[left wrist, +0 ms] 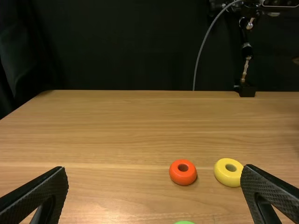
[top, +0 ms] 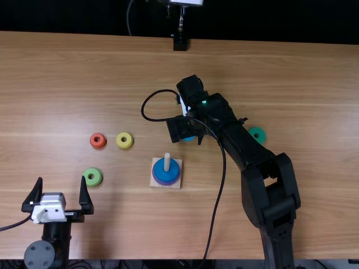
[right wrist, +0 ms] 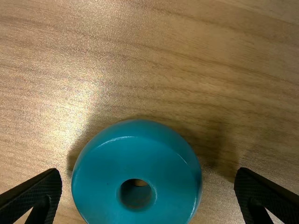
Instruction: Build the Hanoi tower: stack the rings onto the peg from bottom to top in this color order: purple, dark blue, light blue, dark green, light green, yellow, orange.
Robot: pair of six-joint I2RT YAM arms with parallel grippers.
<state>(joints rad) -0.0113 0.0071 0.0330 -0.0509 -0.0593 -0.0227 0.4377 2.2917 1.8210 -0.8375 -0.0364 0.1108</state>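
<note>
Brown wooden table (top: pixel 314 84), black backdrop (left wrist: pixel 117 46) behind, left gripper (top: pixel 61 179) and right gripper (top: pixel 188 140) with fingers apart

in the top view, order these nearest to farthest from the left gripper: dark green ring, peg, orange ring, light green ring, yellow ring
1. Light green ring, just right of the left gripper
2. Orange ring, beyond the light green
3. Yellow ring, right of the orange
4. Peg, near the middle
5. Dark green ring, far right
</note>
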